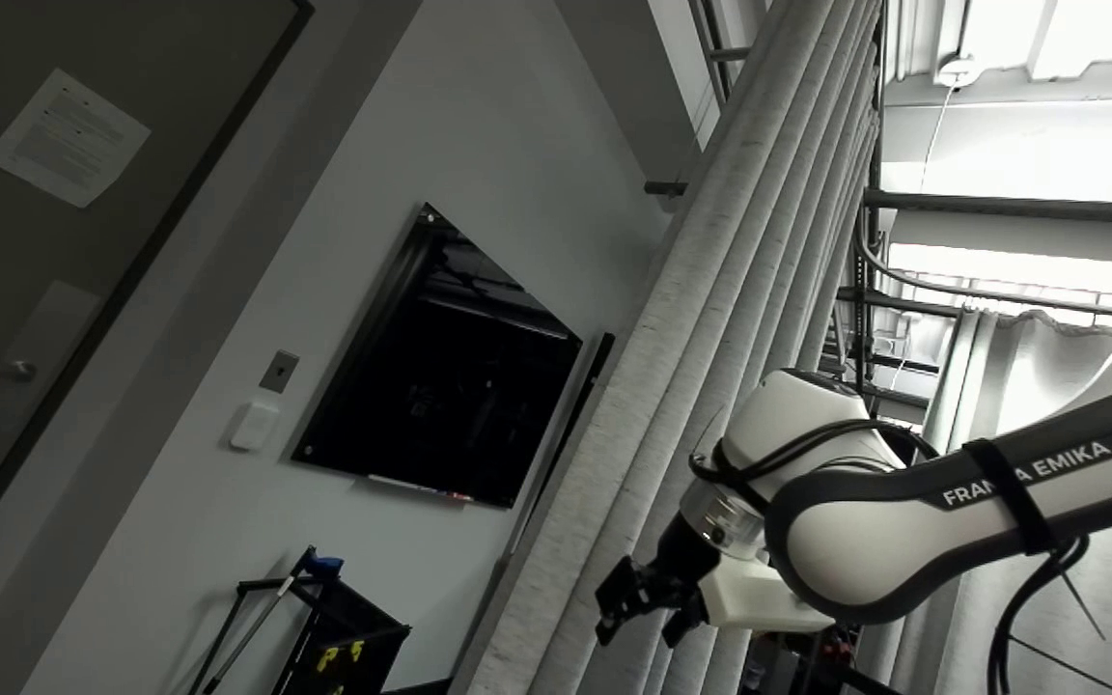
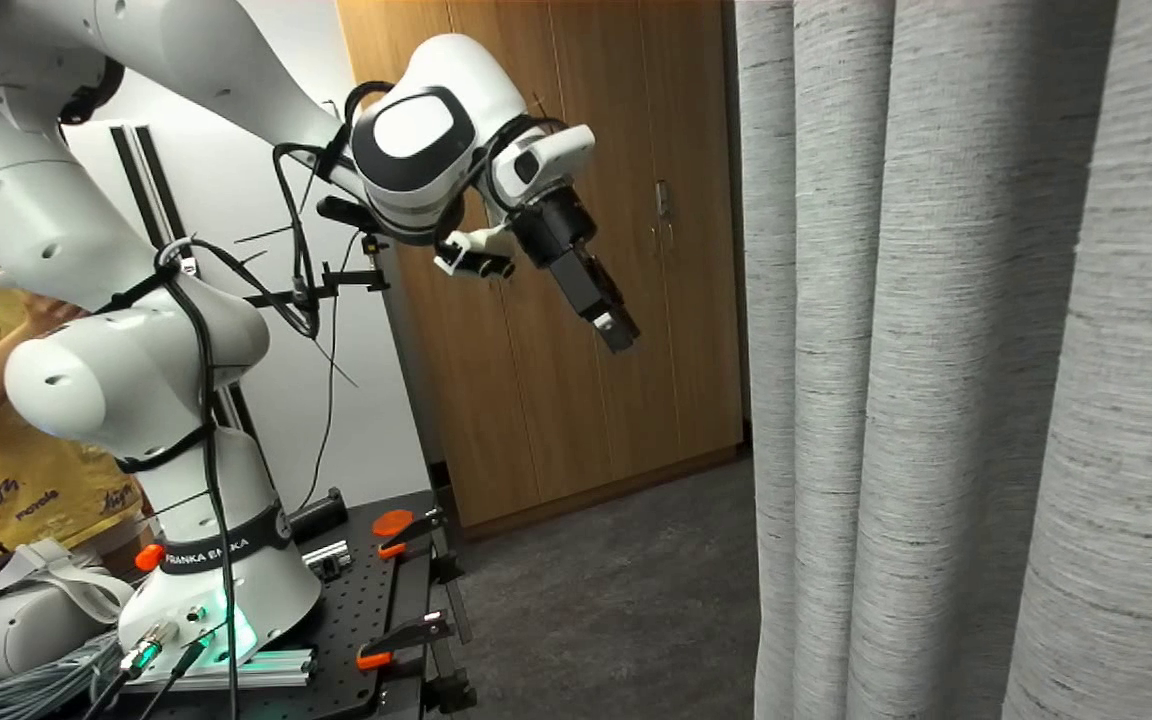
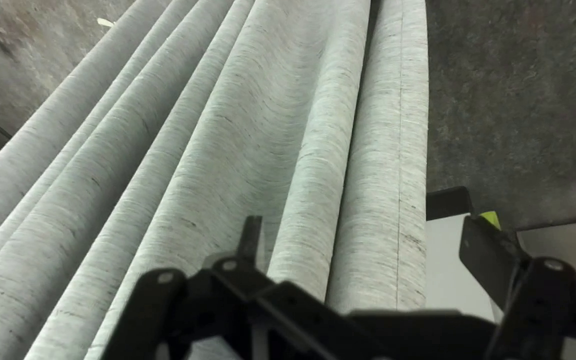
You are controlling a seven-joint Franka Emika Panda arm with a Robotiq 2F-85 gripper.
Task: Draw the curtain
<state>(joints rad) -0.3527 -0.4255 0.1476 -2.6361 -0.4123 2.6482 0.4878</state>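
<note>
Gripper (image 3: pixel 362 232) nearest the camera, along the bottom of the wrist view: fingers spread wide. Curtain (image 3: pixel 248 125) spans that frame's left and centre in pleats, right edge showing between the fingertips; contact cannot be told. Black wall panel (image 1: pixel 450 381) mid-frame in an exterior view, left of the curtain.

Curtain (image 2: pixel 966 360), top and hem off-frame

Dark-streaked light-grey curtain (image 2: pixel 936 360), white-and-black arm (image 2: pixel 151 355), wood-brown cupboard (image 2: pixel 561 390)
</note>
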